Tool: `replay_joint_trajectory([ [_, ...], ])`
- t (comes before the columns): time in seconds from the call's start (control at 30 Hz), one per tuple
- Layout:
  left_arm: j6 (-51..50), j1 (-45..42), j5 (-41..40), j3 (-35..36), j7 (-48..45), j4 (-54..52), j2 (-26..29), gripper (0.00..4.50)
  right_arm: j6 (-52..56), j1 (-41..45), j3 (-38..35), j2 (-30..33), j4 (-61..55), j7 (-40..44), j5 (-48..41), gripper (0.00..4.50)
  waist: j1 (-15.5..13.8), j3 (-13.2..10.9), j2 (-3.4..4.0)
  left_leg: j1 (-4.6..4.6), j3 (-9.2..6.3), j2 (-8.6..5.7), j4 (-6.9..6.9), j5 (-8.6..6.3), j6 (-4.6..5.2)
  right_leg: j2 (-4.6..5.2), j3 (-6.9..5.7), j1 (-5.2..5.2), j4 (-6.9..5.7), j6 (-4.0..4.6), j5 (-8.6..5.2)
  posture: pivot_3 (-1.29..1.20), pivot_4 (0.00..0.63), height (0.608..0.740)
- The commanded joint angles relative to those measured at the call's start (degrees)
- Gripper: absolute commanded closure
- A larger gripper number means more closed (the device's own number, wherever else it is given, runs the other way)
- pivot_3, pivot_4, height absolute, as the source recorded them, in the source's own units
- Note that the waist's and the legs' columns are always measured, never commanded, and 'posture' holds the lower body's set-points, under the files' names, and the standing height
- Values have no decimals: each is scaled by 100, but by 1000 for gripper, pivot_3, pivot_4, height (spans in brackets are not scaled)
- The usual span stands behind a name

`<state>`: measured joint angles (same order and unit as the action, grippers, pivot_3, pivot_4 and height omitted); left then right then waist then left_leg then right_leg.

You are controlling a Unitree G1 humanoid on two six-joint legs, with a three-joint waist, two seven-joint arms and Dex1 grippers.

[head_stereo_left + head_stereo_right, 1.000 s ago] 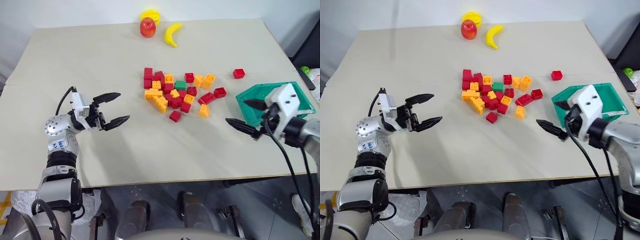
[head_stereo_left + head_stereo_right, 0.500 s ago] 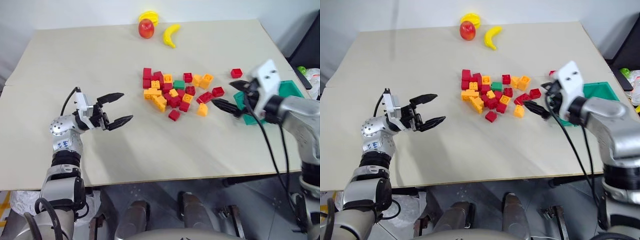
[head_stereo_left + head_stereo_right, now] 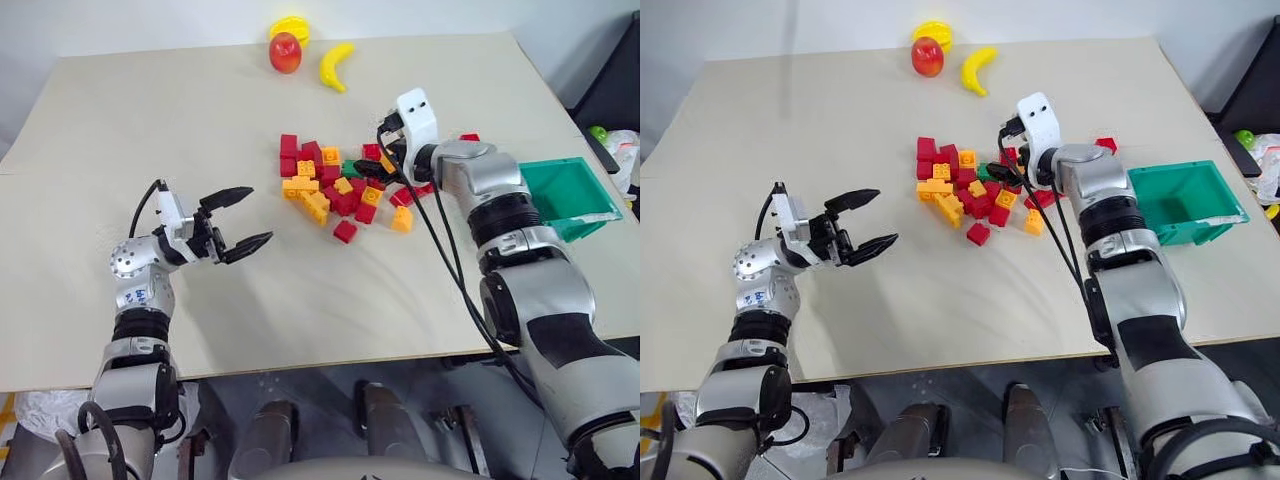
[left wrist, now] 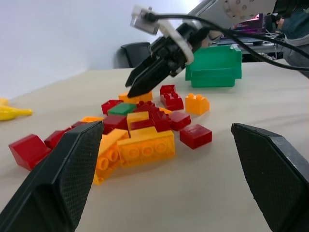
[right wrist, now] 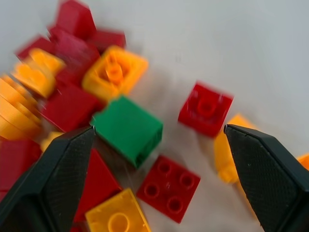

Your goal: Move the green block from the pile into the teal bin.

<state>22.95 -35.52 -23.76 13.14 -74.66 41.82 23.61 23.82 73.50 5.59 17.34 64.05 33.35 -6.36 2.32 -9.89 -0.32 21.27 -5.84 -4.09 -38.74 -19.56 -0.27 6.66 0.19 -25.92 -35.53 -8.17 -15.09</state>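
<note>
Your left gripper [image 3: 238, 220] hovers over the table's near-left part, fingers spread wide and pointing toward the middle. Your right arm stretches across from the right edge, its right gripper [image 4: 145, 77] angled down near the table's centre with its fingers parted.

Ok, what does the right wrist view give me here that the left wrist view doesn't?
Right wrist view: the green block close up among red and orange bricks, framed between the open fingers of the right end effector. Left wrist view: the teal bin standing beyond the pile, a banana off to one side, and that end effector seen side-on, angled down at the pile. Both: the green block and the bricks around it.
</note>
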Motion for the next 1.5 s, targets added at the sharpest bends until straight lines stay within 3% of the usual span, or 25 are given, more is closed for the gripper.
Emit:
replay_joint_trajectory([
  [0.03,-45,162,-154,99,148,-445,45,0,-386,261,-198,-228,435,-235,132,37,37,0,1,1,0,0,-1,0,0,0,0,-1,0,0,0,0,150,740],
  [0.23,-146,364,-184,108,326,-721,106,0,-615,329,-634,-568,850,-820,102,37,109,1,3,-1,3,3,-18,2,-5,-2,6,0,-15,0,0,0,150,740],
  [0.6,-216,381,-169,76,486,-837,111,0,-409,473,-1327,-1054,1055,-1159,-71,37,130,1,3,-4,5,3,-25,2,-6,-3,12,0,-27,0,0,0,150,740],
  [0.83,-225,382,-156,82,533,-863,138,0,-450,477,-1472,-1213,1151,-1798,90,37,191,1,4,-4,5,4,-25,2,-6,-2,13,0,-29,0,0,0,150,740],
  [0.93,-222,406,-154,86,562,-893,153,0,-471,494,-1501,-1264,1146,-1895,123,625,214,2,4,-4,5,3,-26,2,-6,-2,14,0,-31,0,0,0,150,740],
  [1.1,-210,397,-149,74,599,-879,150,0,-463,564,-1497,-1279,1084,-1756,145,2132,235,2,5,-5,5,2,-27,2,-6,-1,15,0,-32,0,0,0,150,740],
  [1.43,-199,340,-161,43,613,-818,113,0,-287,568,-1337,-1018,321,-865,131,2146,247,1,6,-1,5,2,-25,2,-6,-1,16,-5,-32,0,0,0,150,740],
  [1.5,-192,300,-162,23,586,-777,89,0,-162,359,-1239,-891,-326,-474,57,2146,244,1,6,0,5,2,-25,2,-6,-2,16,-6,-32,0,0,0,150,740],
])
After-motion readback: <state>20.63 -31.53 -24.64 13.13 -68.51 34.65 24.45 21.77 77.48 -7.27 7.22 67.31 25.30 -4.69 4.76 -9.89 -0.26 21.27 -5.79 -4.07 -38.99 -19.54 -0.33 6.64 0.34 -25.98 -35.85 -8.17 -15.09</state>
